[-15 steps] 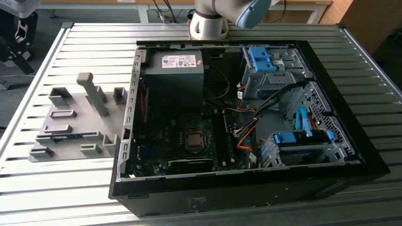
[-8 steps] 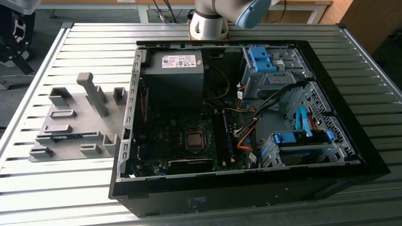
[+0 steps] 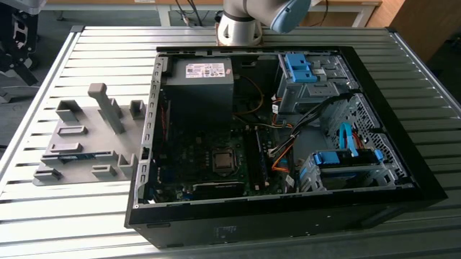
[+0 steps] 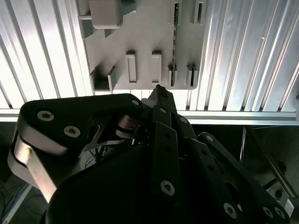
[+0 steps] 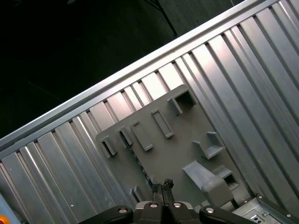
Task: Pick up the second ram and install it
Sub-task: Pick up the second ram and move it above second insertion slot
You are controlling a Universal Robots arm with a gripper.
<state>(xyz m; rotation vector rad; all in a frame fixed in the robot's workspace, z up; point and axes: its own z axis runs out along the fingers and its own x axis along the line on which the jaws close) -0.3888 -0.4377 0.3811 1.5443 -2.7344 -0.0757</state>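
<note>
At the exterior view's left, a grey fixture plate (image 3: pixel 86 137) lies on the ribbed metal table (image 3: pixel 43 216), and the second ram (image 3: pixel 78 156) sits in it as a thin blue-green strip held between low grey blocks, near the plate's front edge. In the second wrist view it looks like the narrow dark-edged stick (image 4: pixel 174 44) standing on edge in a slot. I judge it light and stiff but brittle. A thin board like this would be best gripped across its flat faces near the middle of the upper long edge, clear of the chips and the contact edge, and gently, since a twist could crack it. To the right of the plate stands the open computer case (image 3: pixel 403 162), its motherboard (image 3: pixel 216 156) exposed and blue drive latches (image 3: pixel 299 67) further right. The arm (image 3: pixel 241 24) rises from the table's far edge and goes up out of the picture. In both wrist views the gripper (image 4: pixel 159 89) (image 5: pixel 162 185) hangs above the plate pointing down at it, its fingertips drawn together with nothing between them.
</note>
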